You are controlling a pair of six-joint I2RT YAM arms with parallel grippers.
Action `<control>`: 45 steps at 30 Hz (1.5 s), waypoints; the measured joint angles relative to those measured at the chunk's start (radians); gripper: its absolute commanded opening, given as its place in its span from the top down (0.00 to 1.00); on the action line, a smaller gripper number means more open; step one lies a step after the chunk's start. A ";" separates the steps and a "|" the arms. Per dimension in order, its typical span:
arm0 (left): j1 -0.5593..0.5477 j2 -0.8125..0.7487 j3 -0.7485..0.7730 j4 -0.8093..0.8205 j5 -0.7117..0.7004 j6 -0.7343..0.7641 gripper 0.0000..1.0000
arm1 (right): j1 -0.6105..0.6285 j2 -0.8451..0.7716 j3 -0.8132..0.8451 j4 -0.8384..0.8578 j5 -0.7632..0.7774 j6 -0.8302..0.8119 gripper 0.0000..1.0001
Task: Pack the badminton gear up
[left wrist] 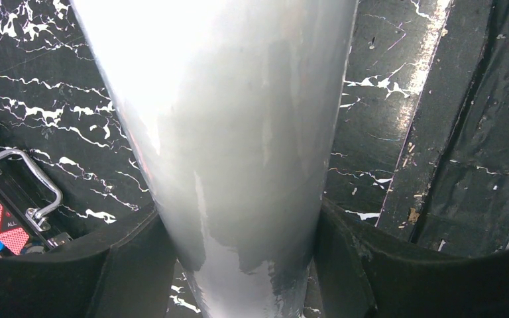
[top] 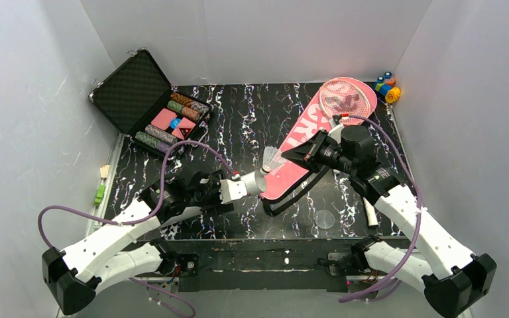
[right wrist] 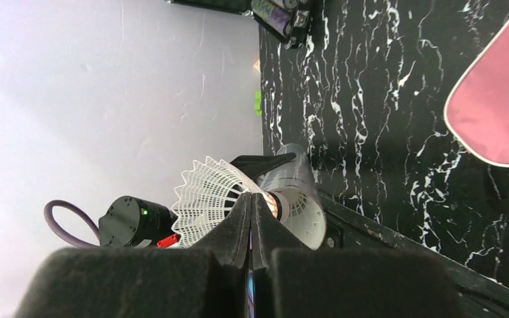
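Observation:
My left gripper (top: 228, 191) is shut on the long white tube (top: 246, 185), which fills the left wrist view (left wrist: 238, 132) between both fingers. The tube's open end points at the small white shuttlecock (top: 273, 159). My right gripper (top: 290, 157) is shut on the shuttlecock's meshed skirt (right wrist: 209, 193), with its cork at the tube's mouth (right wrist: 291, 175), where another white mesh skirt shows. The pink "SPORT" bag (top: 303, 142) lies under the right arm. A pink-framed racket head (top: 348, 97) rests on its far end. A white handle (top: 370, 212) lies near the right arm.
An open black case with poker chips (top: 149, 106) stands at the back left. Small coloured objects (top: 388, 86) sit in the back right corner. A clear round lid (top: 324, 218) lies near the front edge. Small green and white pieces (top: 101, 185) lie at the left wall.

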 measured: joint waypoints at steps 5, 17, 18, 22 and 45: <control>0.000 0.000 0.001 0.000 -0.001 0.000 0.53 | 0.049 0.015 0.000 0.019 0.003 0.023 0.99; 0.000 0.000 0.007 -0.001 -0.004 0.000 0.53 | 0.108 0.010 -0.065 0.019 0.013 0.039 0.99; 0.000 0.000 0.010 -0.002 -0.005 0.000 0.53 | 0.112 0.010 -0.066 0.019 0.013 0.041 0.99; 0.000 0.000 0.020 0.005 -0.005 0.000 0.53 | 0.131 0.010 -0.084 0.044 0.012 0.049 0.99; 0.000 0.009 0.032 0.006 -0.004 0.000 0.53 | 0.160 0.142 -0.018 -0.049 -0.086 -0.100 0.57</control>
